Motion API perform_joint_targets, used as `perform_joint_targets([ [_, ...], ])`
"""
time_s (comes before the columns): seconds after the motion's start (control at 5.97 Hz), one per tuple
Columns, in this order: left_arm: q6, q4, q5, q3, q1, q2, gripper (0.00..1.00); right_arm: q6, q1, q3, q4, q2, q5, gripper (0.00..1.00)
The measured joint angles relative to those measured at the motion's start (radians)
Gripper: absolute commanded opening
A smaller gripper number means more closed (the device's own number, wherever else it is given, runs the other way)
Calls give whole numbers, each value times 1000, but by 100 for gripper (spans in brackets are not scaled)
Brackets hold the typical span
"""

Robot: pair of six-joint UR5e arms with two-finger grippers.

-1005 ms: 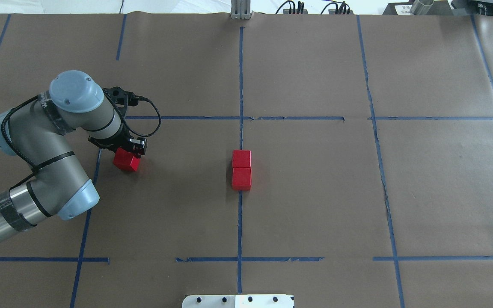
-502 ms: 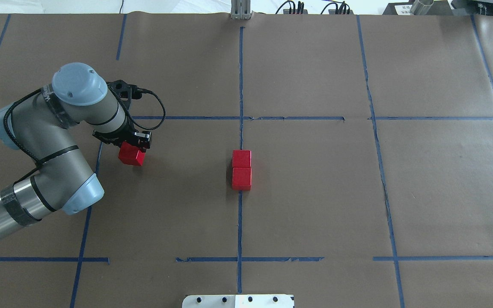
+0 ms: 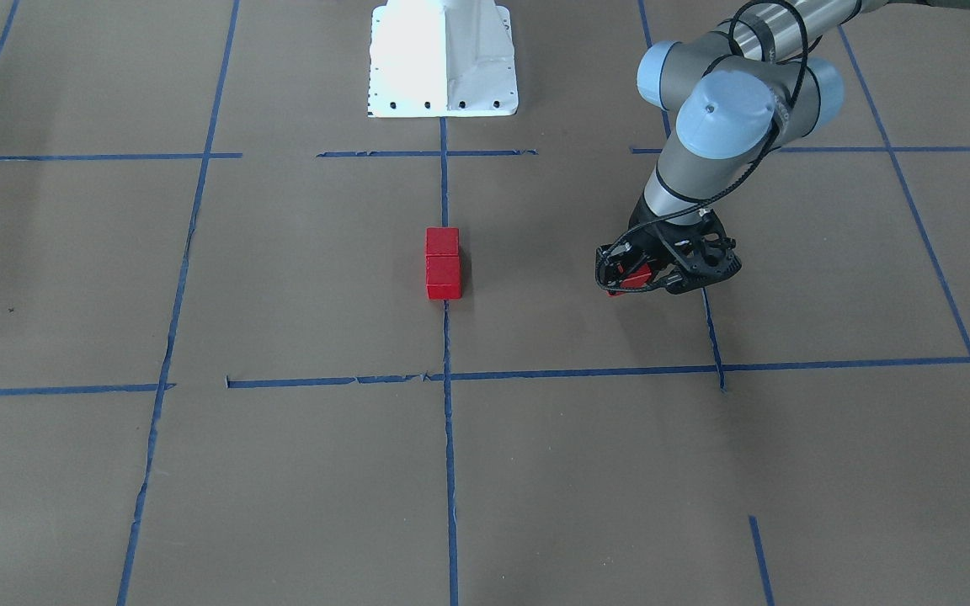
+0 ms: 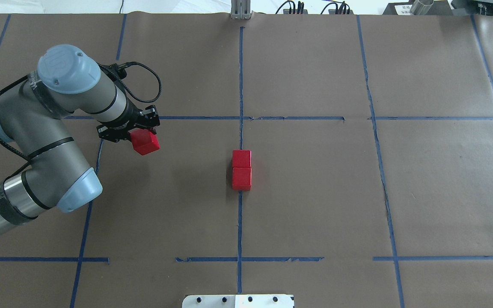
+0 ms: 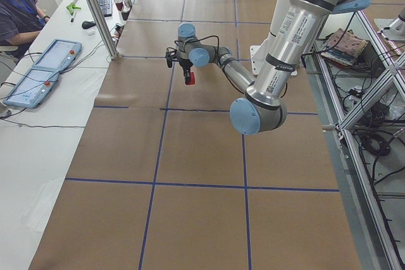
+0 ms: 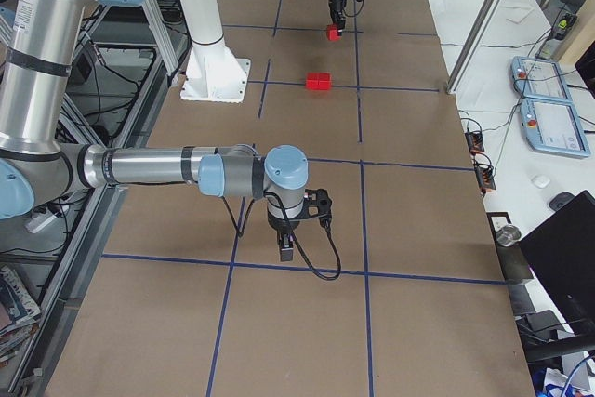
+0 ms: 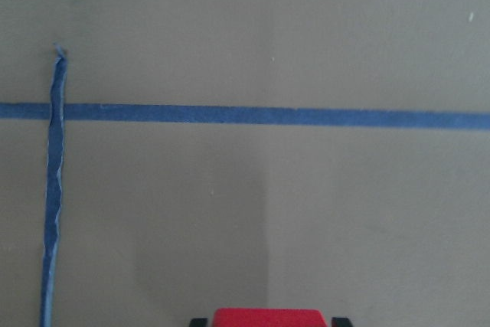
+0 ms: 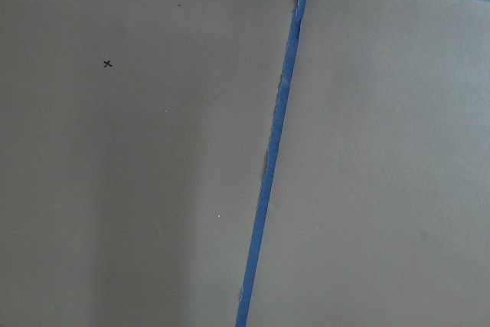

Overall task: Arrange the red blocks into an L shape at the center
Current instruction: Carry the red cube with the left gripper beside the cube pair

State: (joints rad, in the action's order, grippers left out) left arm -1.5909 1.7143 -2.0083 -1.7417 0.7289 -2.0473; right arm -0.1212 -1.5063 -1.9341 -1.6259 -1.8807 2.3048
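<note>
Two red blocks (image 4: 241, 158) (image 4: 241, 178) lie touching in a line on the vertical blue tape of the center cell (image 4: 306, 192); they also show in the front-facing view (image 3: 443, 265). My left gripper (image 4: 141, 136) is shut on the third red block (image 4: 147, 144) and holds it above the paper at the cell's left edge. In the left wrist view the block (image 7: 268, 317) sits between the fingertips at the bottom edge. My right gripper (image 6: 286, 248) shows only in the exterior right view, low over the paper far from the blocks; I cannot tell if it is open.
The white robot base plate (image 4: 238, 300) sits at the near table edge. An aluminium post (image 4: 241, 10) stands at the far edge. An operator (image 5: 19, 11) and control pendants (image 5: 38, 80) are beside the table.
My left gripper has risen and moved toward the far right with the red block in it, and the wrist has turned. The two center blocks have not moved.
</note>
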Motion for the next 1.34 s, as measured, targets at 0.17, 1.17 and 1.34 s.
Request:
perform_joint_targets([
  [0.17, -309, -3, 16, -16, -16, -11, 27, 0, 0, 0, 0, 0, 0, 100],
  [1.17, -1147, -257, 176, 234, -197, -339, 31, -2, 0, -2, 1, 0, 0, 100],
  [1.34, -1174, -229, 177, 266, -205, -358, 32, -3, 0, -1, 1, 0, 0, 100],
])
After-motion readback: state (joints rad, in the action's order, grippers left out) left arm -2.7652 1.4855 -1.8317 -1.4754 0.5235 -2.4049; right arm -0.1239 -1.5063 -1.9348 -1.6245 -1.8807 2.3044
